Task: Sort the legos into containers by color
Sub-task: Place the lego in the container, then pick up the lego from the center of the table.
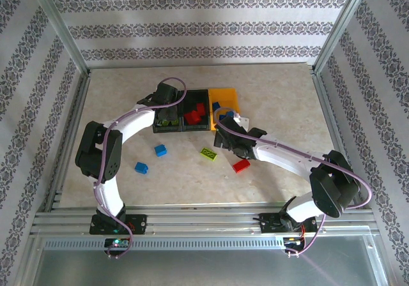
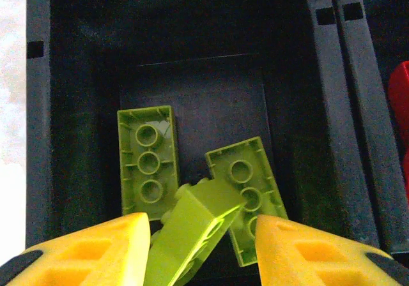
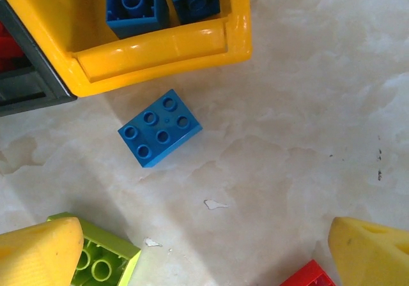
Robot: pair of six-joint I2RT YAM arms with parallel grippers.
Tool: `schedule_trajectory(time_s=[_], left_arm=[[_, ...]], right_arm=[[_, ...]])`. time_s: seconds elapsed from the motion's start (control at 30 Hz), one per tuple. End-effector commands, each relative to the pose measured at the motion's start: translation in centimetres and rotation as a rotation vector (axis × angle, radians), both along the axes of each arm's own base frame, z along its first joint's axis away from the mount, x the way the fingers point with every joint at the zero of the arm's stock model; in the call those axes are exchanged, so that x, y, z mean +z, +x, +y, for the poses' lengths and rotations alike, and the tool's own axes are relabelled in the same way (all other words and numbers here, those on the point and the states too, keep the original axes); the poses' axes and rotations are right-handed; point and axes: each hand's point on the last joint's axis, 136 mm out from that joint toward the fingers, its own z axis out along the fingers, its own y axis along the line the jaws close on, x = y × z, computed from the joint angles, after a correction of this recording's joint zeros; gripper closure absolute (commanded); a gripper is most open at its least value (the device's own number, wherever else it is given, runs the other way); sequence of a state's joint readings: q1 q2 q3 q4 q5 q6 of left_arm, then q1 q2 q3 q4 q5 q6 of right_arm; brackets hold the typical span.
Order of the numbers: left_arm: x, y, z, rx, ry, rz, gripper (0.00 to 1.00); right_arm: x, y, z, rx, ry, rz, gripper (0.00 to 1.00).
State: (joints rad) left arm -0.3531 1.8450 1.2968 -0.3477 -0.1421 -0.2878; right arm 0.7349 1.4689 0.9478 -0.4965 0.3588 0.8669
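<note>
My left gripper (image 1: 167,110) (image 2: 203,254) hangs open over the left black bin (image 1: 158,127) (image 2: 77,75). A lime green brick (image 2: 192,228) sits tilted between its yellow fingers, against the left one and apart from the right one. Two more green bricks (image 2: 147,161) (image 2: 249,193) lie upside down on the bin floor. My right gripper (image 1: 225,142) (image 3: 204,260) is open above bare table, just in front of the yellow bin (image 1: 225,97) (image 3: 160,43), which holds blue bricks (image 3: 132,5). A blue brick (image 3: 160,127) lies beyond its fingertips.
The middle black bin (image 1: 186,125) holds red bricks (image 1: 195,113). Loose on the table are three blue bricks (image 1: 160,150) (image 1: 140,167), a green brick (image 1: 208,153) (image 3: 96,260) and a red brick (image 1: 241,166) (image 3: 310,276). Aluminium frame rails border the table.
</note>
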Motion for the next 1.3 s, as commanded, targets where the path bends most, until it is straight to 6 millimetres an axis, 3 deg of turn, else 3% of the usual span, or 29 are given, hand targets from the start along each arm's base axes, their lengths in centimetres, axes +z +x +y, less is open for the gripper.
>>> schedule_trajectory(time_s=[0.0, 0.3, 0.57, 0.77, 1.0, 1.13, 1.27], left_arm=[[2.0, 0.9, 0.4, 0.013, -0.013, -0.057, 0.51], [4.4, -0.2, 0.5, 0.021, -0.052, -0.107, 0.41], [7.5, -2.3, 1.2, 0.030, -0.097, -0.182, 0.28], [8.3, -5.1, 3.1, 0.080, -0.086, -0.234, 0.19], [9.6, -7.5, 5.1, 0.119, -0.073, -0.323, 0.17], [9.9, -8.9, 6.1, 0.148, -0.071, -0.372, 0.00], [9.9, -10.7, 7.8, 0.203, -0.050, -0.408, 0.00]], right_arm=[[-0.3, 0.1, -0.9, -0.043, -0.001, -0.002, 0.02], [-0.7, 0.5, -0.3, -0.033, 0.007, 0.005, 0.03], [-1.5, 1.6, 1.3, -0.004, 0.007, 0.027, 0.12], [-2.6, 2.4, 2.3, 0.015, -0.005, 0.048, 0.12], [-3.3, 3.8, 3.5, 0.038, -0.018, 0.061, 0.12], [-3.6, 4.3, 4.1, 0.045, -0.018, 0.068, 0.12], [-3.8, 4.9, 4.4, 0.048, -0.013, 0.070, 0.13]])
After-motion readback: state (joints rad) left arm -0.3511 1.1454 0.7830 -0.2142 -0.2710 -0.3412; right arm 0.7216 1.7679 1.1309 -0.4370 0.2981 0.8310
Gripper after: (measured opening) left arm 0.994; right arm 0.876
